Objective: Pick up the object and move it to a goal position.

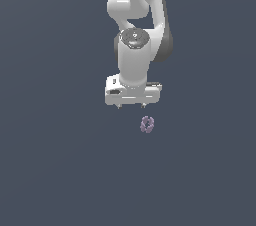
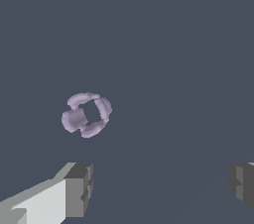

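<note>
While the arm is hanging over the plain grey desk (image 1: 55,170) in the exterior view, the white gripper (image 1: 131,106) is sitting above the object (image 1: 146,124) with a gap showing between them – nothing is touching. Only the two short tips are poking out under the gripper's body, set wide apart, and the small lilac lump is lying on the desk below and off toward the exterior view's right, roughly under the tip on that side and not under the middle of the jaws.

Seen from the wrist view, the jaws are standing open and empty: one finger (image 2: 74,191) is showing at one edge of the picture and the other at the opposite edge, with bare desk between them. The object (image 2: 87,114) is lying clear of that span, nearer the first finger than the other. Its lobes are forming a rough ring with no obvious long axis, so jaw angle probably matters little – a sideways shift to centre it looks like the needed correction before descending
</note>
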### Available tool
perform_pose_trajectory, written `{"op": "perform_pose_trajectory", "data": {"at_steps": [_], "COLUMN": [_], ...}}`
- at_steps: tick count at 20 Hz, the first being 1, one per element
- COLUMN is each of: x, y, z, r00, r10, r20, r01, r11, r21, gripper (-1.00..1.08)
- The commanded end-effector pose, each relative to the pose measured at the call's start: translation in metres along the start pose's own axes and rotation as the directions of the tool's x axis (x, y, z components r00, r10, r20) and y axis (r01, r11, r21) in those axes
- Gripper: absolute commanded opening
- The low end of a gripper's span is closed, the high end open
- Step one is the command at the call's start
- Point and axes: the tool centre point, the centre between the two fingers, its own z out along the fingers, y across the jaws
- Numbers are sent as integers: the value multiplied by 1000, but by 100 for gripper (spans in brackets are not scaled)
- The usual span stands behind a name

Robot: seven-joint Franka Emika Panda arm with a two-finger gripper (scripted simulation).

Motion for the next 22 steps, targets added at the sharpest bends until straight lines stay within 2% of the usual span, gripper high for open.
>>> {"op": "perform_pose_trajectory", "data": {"at_steps": [1, 11, 22], "x": [0, -10, -4], "y": [0, -22, -29], "z": [0, 12, 20], "r00": [1000, 999, 999], "r10": [0, -9, 13], "r20": [0, 52, 43], "r01": [0, 8, -14], "r11": [1000, 1000, 1000], "r21": [0, 23, 18], "gripper": [100, 100, 100]}}
